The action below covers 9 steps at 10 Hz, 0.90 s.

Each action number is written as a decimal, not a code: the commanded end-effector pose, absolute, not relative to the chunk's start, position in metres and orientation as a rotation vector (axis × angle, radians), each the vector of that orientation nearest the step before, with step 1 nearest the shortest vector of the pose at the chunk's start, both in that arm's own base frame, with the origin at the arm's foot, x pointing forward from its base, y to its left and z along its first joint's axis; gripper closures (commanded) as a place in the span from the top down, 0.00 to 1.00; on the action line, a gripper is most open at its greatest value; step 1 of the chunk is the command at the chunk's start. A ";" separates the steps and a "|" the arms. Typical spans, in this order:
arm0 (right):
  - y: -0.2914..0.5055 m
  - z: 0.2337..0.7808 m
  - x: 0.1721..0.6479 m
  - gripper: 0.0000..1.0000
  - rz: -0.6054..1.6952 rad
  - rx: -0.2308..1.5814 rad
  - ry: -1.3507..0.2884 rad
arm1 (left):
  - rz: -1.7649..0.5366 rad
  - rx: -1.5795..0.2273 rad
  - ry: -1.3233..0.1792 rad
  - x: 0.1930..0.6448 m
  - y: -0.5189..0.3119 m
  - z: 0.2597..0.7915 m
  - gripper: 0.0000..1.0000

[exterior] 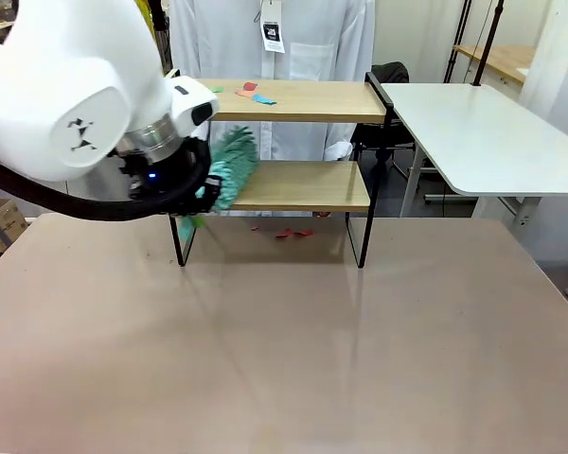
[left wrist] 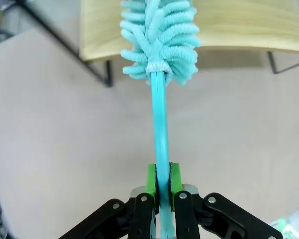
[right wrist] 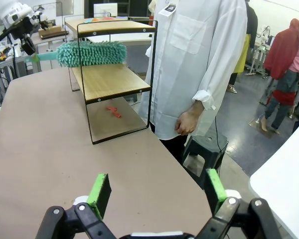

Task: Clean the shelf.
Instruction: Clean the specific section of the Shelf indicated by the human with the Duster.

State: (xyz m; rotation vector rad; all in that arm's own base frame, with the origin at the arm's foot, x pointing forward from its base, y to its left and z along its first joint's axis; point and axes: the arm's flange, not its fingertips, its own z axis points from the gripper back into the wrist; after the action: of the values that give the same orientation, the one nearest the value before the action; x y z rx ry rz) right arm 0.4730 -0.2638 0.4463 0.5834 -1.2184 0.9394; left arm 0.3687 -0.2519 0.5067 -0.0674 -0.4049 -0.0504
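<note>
The shelf (exterior: 303,101) stands at the table's far side, two wooden boards in a black frame. Small red and blue scraps (exterior: 252,92) lie on its top board, and red scraps (exterior: 284,231) lie on the table beneath it. My left gripper (left wrist: 162,184) is shut on the thin handle of a teal fluffy duster (left wrist: 159,35). The duster head (exterior: 232,165) rests over the left end of the lower board (left wrist: 239,25). My right gripper (right wrist: 158,188) is open and holds nothing, well away from the shelf (right wrist: 112,82), the duster (right wrist: 89,53) and the scraps (right wrist: 113,110).
A person in a white coat (exterior: 275,57) stands just behind the shelf, one hand (right wrist: 189,122) hanging at the side. A white table (exterior: 483,132) stands at the back right. A dark stool (right wrist: 205,149) sits beside the table edge. The beige tabletop (exterior: 284,340) stretches in front.
</note>
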 end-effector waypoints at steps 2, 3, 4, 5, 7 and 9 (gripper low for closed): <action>-0.263 0.449 0.474 1.00 0.941 0.577 -1.221 | 0.090 0.159 -0.411 0.350 -0.228 0.512 0.13; -0.263 0.449 0.474 1.00 0.941 0.577 -1.221 | 0.115 0.222 -0.433 0.341 -0.227 0.516 0.13; -0.263 0.449 0.474 1.00 0.941 0.577 -1.221 | 0.106 0.235 -0.469 0.335 -0.233 0.522 0.13; -0.263 0.449 0.474 1.00 0.941 0.577 -1.221 | 0.120 0.267 -0.507 0.330 -0.237 0.525 0.13; -0.263 0.449 0.474 1.00 0.941 0.577 -1.221 | 0.084 0.234 -0.554 0.323 -0.249 0.529 0.13; -0.263 0.449 0.474 1.00 0.941 0.577 -1.221 | 0.057 0.207 -0.502 0.328 -0.243 0.524 0.13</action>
State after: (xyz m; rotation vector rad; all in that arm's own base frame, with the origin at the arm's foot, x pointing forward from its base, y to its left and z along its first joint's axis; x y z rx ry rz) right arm 0.4729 -0.2639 0.4463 0.5833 -1.2184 0.9392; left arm 0.3260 -0.2498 0.5242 0.2109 -0.5120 0.0494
